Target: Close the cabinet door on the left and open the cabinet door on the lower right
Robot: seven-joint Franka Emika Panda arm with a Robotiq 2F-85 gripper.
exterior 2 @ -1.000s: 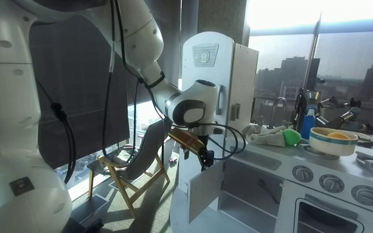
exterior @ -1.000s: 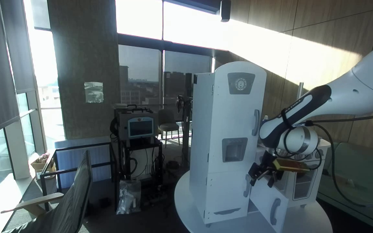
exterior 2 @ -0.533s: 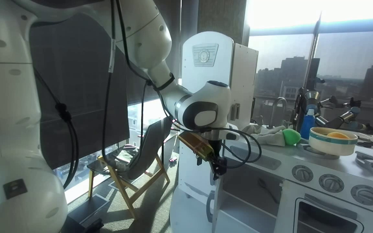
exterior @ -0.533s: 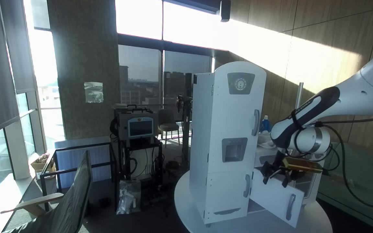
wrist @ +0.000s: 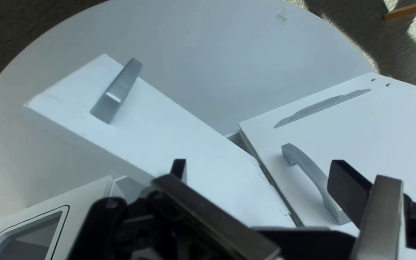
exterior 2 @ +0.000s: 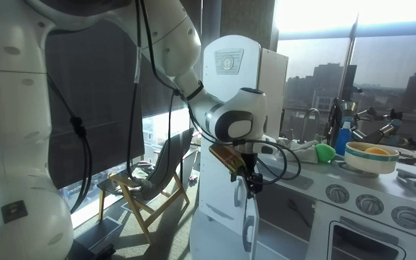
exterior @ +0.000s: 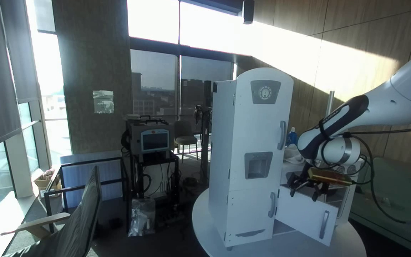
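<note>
The white cabinet door with a grey handle stands partly open beside the tall white cupboard, in both exterior views [exterior: 305,214] [exterior 2: 252,225] and the wrist view [wrist: 164,141]. Its outer face shows. My gripper [exterior: 303,191] is open and empty at the door's upper part; it also shows in an exterior view [exterior 2: 253,191] and the wrist view [wrist: 260,169]. One finger overlaps the door; I cannot tell whether they touch. The cupboard's lower door [exterior: 252,214] [wrist: 367,133] is shut. The windowed oven door [exterior 2: 367,234] is also shut. Which one is the lower right door is unclear.
The open compartment [exterior 2: 284,213] holds a dark spoon [exterior 2: 298,211]. On the counter are a cloth [exterior 2: 296,153], a green object [exterior 2: 325,153], a blue bottle [exterior 2: 343,139] and a bowl [exterior 2: 370,164]. The cupboard's lower handle [wrist: 312,177] juts out by the gripper.
The door has swung from wide open towards its frame, so its outer face and handle now show. My gripper has moved right in both exterior views, with a slight shift back lately.
</note>
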